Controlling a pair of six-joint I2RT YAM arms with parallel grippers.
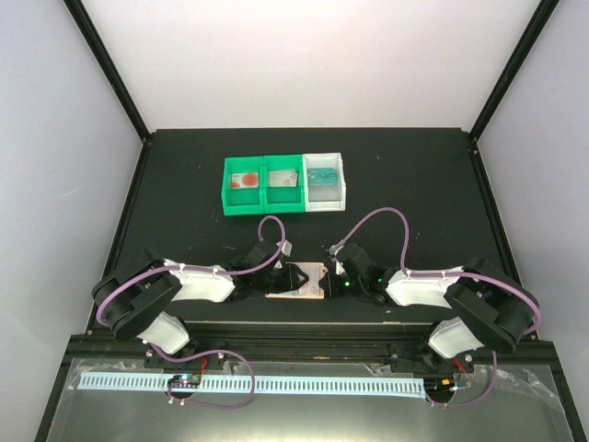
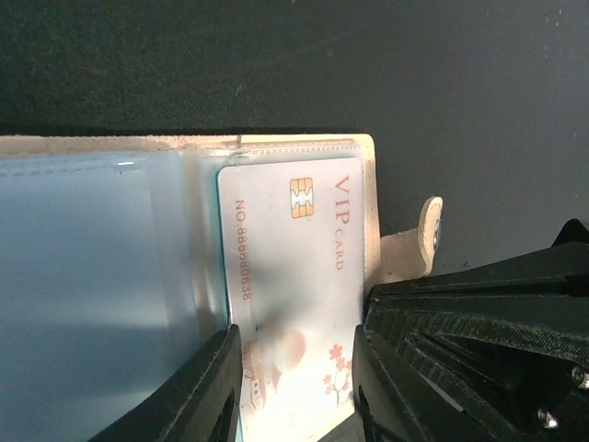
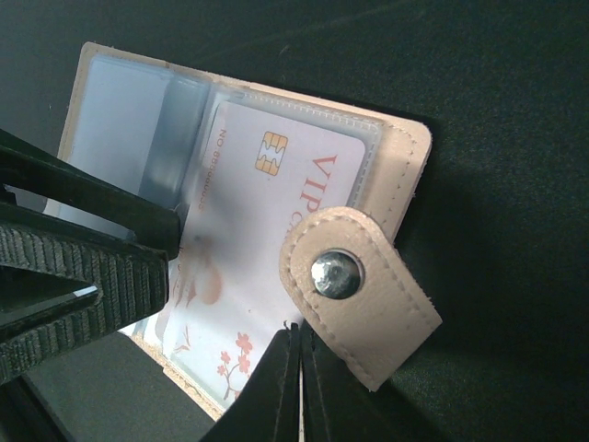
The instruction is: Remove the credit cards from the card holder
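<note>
The left gripper (image 2: 296,398) flanks the white VIP card (image 2: 294,267), grip unclear, while the right gripper (image 3: 299,382) is clenched on the edge of the open card holder (image 3: 406,152).

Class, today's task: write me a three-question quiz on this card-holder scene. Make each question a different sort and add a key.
1. True or false: the card holder lies closed.
2. Multiple choice: the card in its clear sleeve reads A) VIP, B) GOLD, C) BANK.
3. Short answer: how many compartments of the green bins and the white bin hold a card?
Key: 1 false; 2 A; 3 three.
</note>
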